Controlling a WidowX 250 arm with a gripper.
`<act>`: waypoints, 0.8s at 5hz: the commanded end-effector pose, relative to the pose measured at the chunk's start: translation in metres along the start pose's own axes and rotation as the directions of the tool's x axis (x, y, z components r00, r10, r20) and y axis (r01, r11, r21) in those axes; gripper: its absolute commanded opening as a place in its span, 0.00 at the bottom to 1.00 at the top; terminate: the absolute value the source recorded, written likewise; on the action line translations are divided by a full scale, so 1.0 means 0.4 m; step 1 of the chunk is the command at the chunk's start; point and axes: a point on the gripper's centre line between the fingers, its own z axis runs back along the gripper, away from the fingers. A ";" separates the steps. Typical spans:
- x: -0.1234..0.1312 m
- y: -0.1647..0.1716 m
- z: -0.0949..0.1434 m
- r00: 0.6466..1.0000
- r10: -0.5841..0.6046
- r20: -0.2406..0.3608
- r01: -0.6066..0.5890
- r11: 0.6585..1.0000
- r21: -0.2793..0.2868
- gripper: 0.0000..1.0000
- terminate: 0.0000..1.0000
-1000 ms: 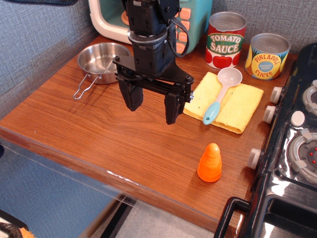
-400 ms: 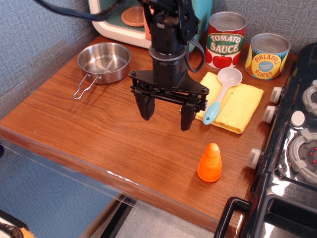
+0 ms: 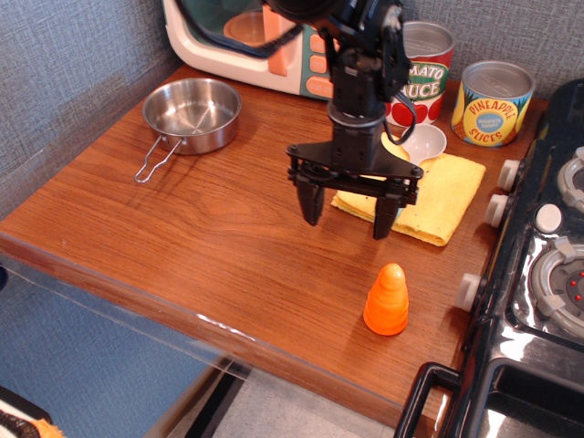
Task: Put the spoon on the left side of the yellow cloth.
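Observation:
The yellow cloth [image 3: 443,193] lies flat on the wooden counter, in front of the two cans. The spoon lies on it; only its white bowl [image 3: 425,141] shows at the cloth's far edge, and the stem and blue handle are hidden behind the gripper. My black gripper [image 3: 348,208] hangs open and empty over the cloth's left front edge, one finger [image 3: 311,203] over bare wood and the other finger [image 3: 384,217] at the cloth's edge.
A steel pan [image 3: 192,111] with a wire handle sits at the back left. A tomato sauce can [image 3: 422,73] and a pineapple can [image 3: 492,102] stand behind the cloth. An orange cone [image 3: 386,299] stands near the front. A toy stove [image 3: 547,237] borders the right, a toy microwave [image 3: 255,41] the back.
The gripper has moved to the right across the counter, from beside the pan to over the cloth's left edge, staying open. It now hides the spoon's handle. Nothing else moved.

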 end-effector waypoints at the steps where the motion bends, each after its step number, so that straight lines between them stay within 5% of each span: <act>1: 0.049 -0.052 0.028 0.998 -0.017 0.062 0.018 1.000 -0.012 1.00 0.00; 4: 0.077 -0.072 0.071 0.995 -0.018 0.100 0.022 0.999 -0.040 1.00 0.00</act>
